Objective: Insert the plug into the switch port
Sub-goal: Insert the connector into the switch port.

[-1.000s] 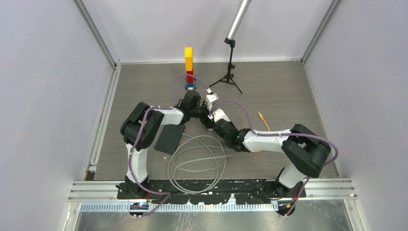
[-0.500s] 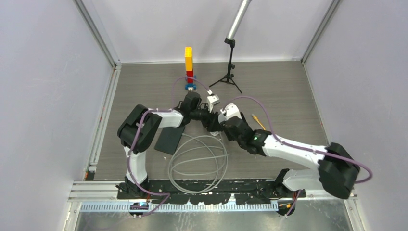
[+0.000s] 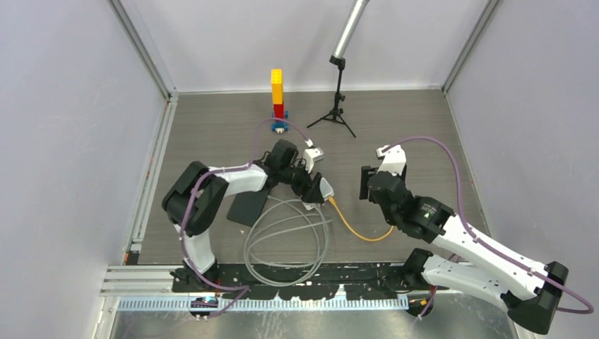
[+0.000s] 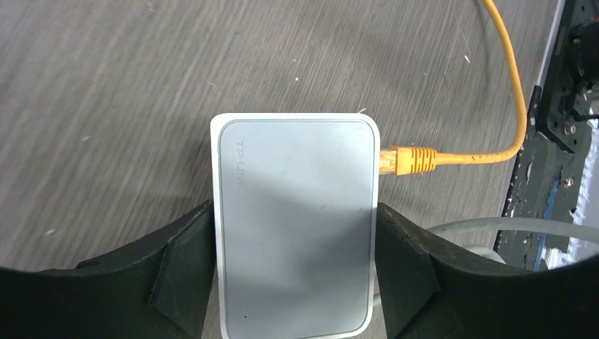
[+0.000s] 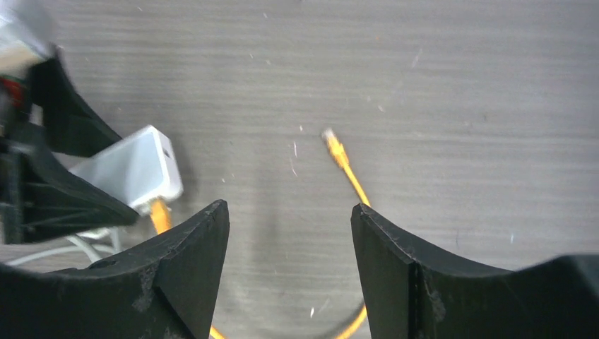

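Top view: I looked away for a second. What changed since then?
The right gripper opened, let go of the orange plug and drew back rightward. The plug now sits plugged into the side of the white switch. The left gripper stayed clamped on the switch. The brick tower and tripod are unmoved.

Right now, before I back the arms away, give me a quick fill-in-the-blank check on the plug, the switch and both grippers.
1. The left gripper clamps the white TP-Link switch, and the plug seated in its side is ____ in colour.
2. The right gripper stands ____ and holds nothing.
3. The cable ends in a second plug lying loose on the ____.

Missing words: orange; open; table.
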Action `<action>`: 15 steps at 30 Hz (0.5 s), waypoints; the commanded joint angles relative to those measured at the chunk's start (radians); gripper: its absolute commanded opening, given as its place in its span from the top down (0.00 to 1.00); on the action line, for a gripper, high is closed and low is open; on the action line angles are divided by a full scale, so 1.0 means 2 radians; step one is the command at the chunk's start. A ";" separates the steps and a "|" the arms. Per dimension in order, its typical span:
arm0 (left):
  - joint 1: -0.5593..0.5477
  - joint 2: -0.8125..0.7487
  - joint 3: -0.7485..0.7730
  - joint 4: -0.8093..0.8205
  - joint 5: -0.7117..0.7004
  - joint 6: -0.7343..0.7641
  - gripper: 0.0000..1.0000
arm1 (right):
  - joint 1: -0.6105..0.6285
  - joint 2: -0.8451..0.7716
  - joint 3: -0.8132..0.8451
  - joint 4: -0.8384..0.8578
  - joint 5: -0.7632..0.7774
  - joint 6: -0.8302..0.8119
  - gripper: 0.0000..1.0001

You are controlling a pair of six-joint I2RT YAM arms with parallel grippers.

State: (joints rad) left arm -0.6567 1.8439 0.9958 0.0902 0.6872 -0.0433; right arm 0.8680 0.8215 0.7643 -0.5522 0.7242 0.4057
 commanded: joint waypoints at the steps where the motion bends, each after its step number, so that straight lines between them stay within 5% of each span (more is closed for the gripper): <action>1: 0.001 -0.079 0.017 -0.072 -0.053 0.027 1.00 | -0.002 -0.012 0.020 -0.100 0.016 0.088 0.31; 8: 0.011 -0.133 0.049 -0.157 -0.111 0.058 1.00 | -0.030 0.045 0.038 -0.096 -0.041 0.113 0.29; 15: 0.047 -0.160 0.084 -0.197 -0.099 0.048 1.00 | -0.031 0.001 -0.028 0.031 -0.180 0.000 0.29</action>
State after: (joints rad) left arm -0.6086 1.5967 1.0950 -0.2314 0.4786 0.0597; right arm 0.8078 0.9314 0.7738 -0.6857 0.5575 0.5362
